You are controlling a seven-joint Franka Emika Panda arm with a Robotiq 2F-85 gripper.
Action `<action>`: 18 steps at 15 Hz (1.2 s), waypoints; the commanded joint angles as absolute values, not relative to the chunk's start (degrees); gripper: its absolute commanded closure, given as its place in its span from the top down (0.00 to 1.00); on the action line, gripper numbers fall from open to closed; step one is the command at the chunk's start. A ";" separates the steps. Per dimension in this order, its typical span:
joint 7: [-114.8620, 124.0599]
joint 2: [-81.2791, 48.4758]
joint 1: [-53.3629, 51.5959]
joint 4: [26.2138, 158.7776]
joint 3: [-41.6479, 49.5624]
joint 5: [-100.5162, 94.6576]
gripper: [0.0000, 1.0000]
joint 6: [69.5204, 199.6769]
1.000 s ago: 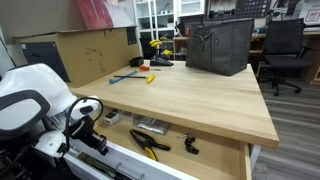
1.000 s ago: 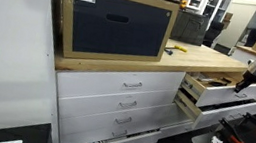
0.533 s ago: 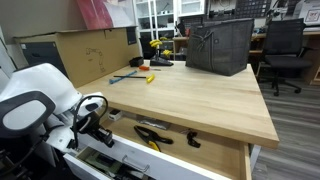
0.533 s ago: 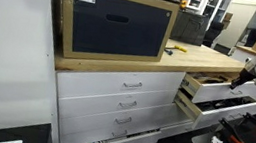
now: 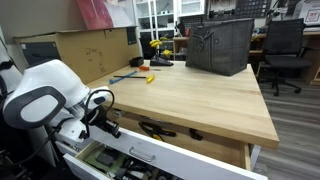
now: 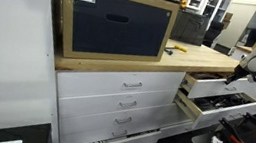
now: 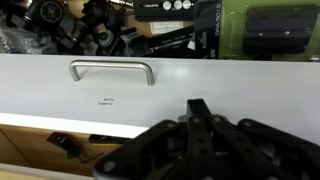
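My gripper (image 7: 197, 108) is shut, with its fingers pressed together against the white front (image 7: 250, 95) of the top drawer, left of its metal handle (image 7: 111, 70). It holds nothing. In both exterior views the gripper (image 5: 103, 122) (image 6: 237, 73) is at the open top drawer, just under the edge of the wooden tabletop (image 5: 200, 95). Black pliers (image 5: 155, 130) lie inside that drawer. A lower drawer (image 5: 135, 160) stands pulled out further and is full of dark tools (image 7: 120, 25).
A dark bin (image 5: 220, 45) stands at the back of the tabletop, with small hand tools (image 5: 150, 77) to its left. A cardboard box (image 5: 85, 50) and an office chair (image 5: 285, 50) stand behind. More shut drawers (image 6: 123, 106) fill the cabinet front.
The arm has moved up and toward the cabinet. The top drawer has slid partly in, so more of the lower open drawer shows beneath it.
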State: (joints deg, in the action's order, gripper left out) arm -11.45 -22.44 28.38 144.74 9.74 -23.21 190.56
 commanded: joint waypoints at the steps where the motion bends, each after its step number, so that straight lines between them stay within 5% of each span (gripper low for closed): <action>1: -12.31 -24.40 24.74 141.69 10.74 -18.33 0.00 192.99; 18: -10.43 -39.76 -0.10 129.36 25.22 -1.06 0.00 196.61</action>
State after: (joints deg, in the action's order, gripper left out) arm -11.13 -36.26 2.49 131.74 24.06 -2.50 193.09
